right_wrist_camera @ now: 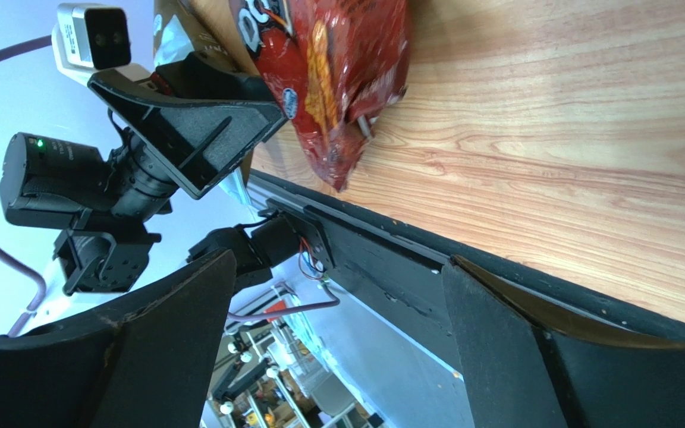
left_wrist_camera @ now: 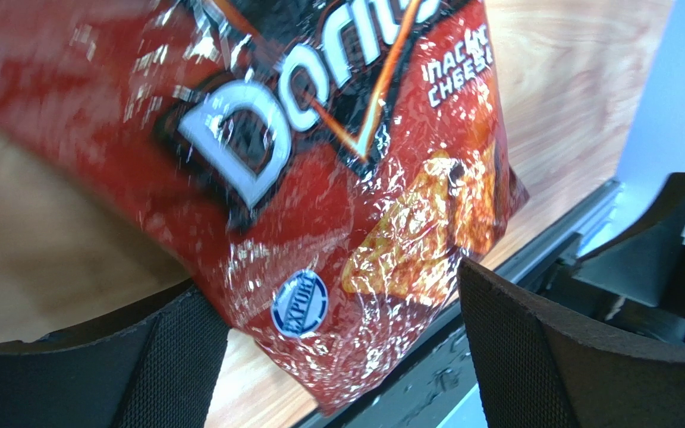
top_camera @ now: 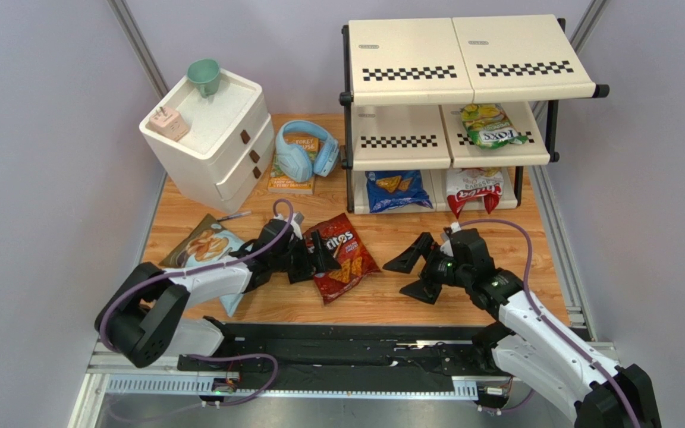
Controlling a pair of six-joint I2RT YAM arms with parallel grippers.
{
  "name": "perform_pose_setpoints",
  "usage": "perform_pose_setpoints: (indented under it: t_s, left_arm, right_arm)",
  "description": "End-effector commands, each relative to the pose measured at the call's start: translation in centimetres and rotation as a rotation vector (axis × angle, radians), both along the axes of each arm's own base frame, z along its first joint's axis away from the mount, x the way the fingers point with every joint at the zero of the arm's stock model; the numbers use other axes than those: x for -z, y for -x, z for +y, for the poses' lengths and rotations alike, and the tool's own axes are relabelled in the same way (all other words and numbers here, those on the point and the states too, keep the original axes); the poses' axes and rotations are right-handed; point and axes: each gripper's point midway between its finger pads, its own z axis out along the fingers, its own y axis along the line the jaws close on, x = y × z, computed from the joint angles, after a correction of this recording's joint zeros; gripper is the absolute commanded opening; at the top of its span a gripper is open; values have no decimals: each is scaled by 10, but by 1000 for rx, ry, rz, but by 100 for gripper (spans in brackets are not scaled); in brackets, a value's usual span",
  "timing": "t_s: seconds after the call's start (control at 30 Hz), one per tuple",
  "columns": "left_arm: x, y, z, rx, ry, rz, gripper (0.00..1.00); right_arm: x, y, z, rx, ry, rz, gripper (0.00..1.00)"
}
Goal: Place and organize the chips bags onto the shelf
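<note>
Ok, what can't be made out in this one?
Cassava bag: top view, the left arm crosses it.
Blue bag and white-and-red bag: top view, the shelf's middle board hides their tops.
Red bag: left wrist view, cut off by the top edge, left part blurred.
Book: top view, headphones cover part; title too small.

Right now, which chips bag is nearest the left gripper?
The red Doritos bag, on the table right at the open left gripper. The cassava bag lies back under that arm; the other three are on the shelf.
</note>
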Motion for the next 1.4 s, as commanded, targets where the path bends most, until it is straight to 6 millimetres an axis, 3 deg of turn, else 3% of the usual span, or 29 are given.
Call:
perform_pose_setpoints:
  t_s: [0.0, 0.03, 0.13, 0.17, 0.23, 0.27, 0.33, 0.37, 0.4, 0.6, 0.67, 0.83, 0.93, 1.13, 1.37]
  left_arm:
    - [41, 7, 6, 0, -65, 90, 94]
    - [44, 7, 4, -1, -58, 98, 92]
    - [55, 8, -2, 11, -38, 129, 74]
    - [54, 8, -5, 21, -22, 128, 61]
    - [56, 10, -7, 26, -10, 143, 51]
    - [55, 12, -8, 34, -1, 146, 41]
    - [53, 13, -9, 38, 6, 148, 29]
    - [53, 15, -8, 41, 7, 153, 13]
    - [52, 16, -9, 45, 10, 154, 6]
    - [41, 18, -10, 62, 17, 166, 3]
    - [29, 16, -15, 69, 33, 158, 2]
    - [4, 9, -17, 69, 32, 112, 0]
    - [-1, 11, -13, 72, -1, 110, 0]
    - [-3, 11, -12, 85, -15, 109, 0]
    - [-3, 12, -12, 87, -15, 116, 0]
  right_arm:
    - [-19, -9, 9, 15, -93, -67, 92]
    - [-19, -9, 9, 17, -93, -68, 92]
    - [-10, -14, 7, 38, -55, -81, 91]
    - [-7, -13, 8, 29, -34, -100, 91]
    - [-1, -19, 5, 64, -1, -125, 92]
    - [0, -19, 8, 62, 0, -134, 92]
    - [8, -26, 11, 79, 11, -142, 92]
    - [12, -23, 14, 67, 16, -142, 92]
    - [15, -24, 17, 60, 21, -148, 92]
    - [23, -32, 46, -17, 78, -195, 94]
    - [33, -31, 53, -36, 121, -184, 94]
    - [26, -41, 72, -11, 128, -230, 93]
    - [26, -47, 80, -2, 144, -236, 93]
    - [57, -40, 100, -61, 207, -145, 93]
    - [84, -34, 105, -76, 277, -85, 92]
